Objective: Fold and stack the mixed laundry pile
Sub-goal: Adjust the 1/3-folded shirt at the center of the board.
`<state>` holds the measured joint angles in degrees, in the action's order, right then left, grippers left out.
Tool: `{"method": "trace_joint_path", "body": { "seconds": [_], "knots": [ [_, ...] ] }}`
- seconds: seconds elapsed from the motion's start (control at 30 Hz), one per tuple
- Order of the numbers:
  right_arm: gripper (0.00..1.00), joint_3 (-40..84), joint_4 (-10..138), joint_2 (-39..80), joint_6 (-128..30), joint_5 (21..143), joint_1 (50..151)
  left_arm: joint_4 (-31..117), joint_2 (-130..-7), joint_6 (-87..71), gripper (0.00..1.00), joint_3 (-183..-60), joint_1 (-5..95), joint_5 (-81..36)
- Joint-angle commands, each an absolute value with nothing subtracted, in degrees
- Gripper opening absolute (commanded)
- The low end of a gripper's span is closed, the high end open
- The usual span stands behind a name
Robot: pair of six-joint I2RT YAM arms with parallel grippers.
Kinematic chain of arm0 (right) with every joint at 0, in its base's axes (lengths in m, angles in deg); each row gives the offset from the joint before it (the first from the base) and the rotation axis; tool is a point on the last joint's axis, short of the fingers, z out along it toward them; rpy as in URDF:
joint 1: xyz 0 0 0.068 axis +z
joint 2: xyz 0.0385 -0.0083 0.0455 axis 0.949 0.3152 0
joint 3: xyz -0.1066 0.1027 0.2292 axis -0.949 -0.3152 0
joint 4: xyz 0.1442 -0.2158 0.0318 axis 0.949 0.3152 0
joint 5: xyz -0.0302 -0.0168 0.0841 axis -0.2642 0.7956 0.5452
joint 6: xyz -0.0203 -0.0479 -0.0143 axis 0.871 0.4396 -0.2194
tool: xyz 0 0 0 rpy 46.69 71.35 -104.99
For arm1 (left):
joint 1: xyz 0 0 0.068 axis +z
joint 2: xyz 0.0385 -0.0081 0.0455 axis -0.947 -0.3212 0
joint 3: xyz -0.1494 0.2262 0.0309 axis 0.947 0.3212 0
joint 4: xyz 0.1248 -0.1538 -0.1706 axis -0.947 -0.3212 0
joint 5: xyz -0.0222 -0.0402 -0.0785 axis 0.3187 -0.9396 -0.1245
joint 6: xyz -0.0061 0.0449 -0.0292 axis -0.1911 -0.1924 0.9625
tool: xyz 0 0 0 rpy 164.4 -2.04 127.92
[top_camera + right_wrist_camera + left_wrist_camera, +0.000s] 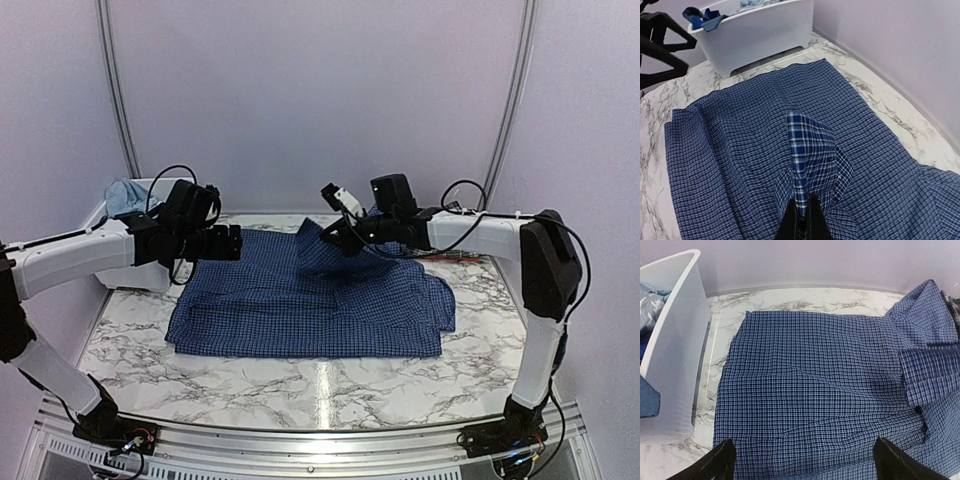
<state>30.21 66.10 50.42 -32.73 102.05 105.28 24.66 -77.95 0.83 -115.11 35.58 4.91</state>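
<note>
The navy small-check button shirt (310, 300) lies spread flat on the marble-pattern table (250, 385), occupying the centre of the surface, with its long edges running left to right in the top view. The right fingers (812, 222) are fully closed on a narrow fold of this shirt, apparently a sleeve cuff; its brighter, larger-check inner face shows in the right wrist view. The gripped fold is raised clear of the shirt body, forming a peak over the far right part of the garment, while the rest of the shirt rests on the table. The left fingers (720, 462) stand spread to full width and hold nothing. They hang above the shirt's far left area, and cloth is visible between and below them; they do not touch it. The white plastic bin (765, 35) stands at the far left corner of the table, just beside the shirt's left edge. The bin contains the remainder of the laundry: a light blue garment (125, 195) at the top of its contents and a royal blue garment (697, 15) bunched at one end, with an edge draped over the rim. The left arm reaches across the front of the bin.
</note>
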Motion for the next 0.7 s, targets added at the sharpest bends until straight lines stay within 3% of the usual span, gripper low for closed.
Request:
{"method": "trace_joint_path", "body": {
  "seconds": [0.0,0.27,0.6,0.67],
  "knots": [
    [0.0,30.09,68.13,47.93,-36.3,97.4,110.42,20.18,-75.29,6.7,0.99,-113.9,37.98,4.52],
    [0.0,32.66,69.29,52.39,-43.75,91.55,118.79,18.77,-72.0,12.05,0.99,-109.58,41.42,1.42],
    [0.0,35.83,68.23,57.52,-47.87,94.89,123.5,16.89,-69.51,12.81,0.99,-104.99,42.26,0.7],
    [0.18,36.63,68.19,58.31,-48.93,97.04,123.66,16.79,-69.48,12.73,0.99,-104.28,42.23,-0.25]
  ]
}}
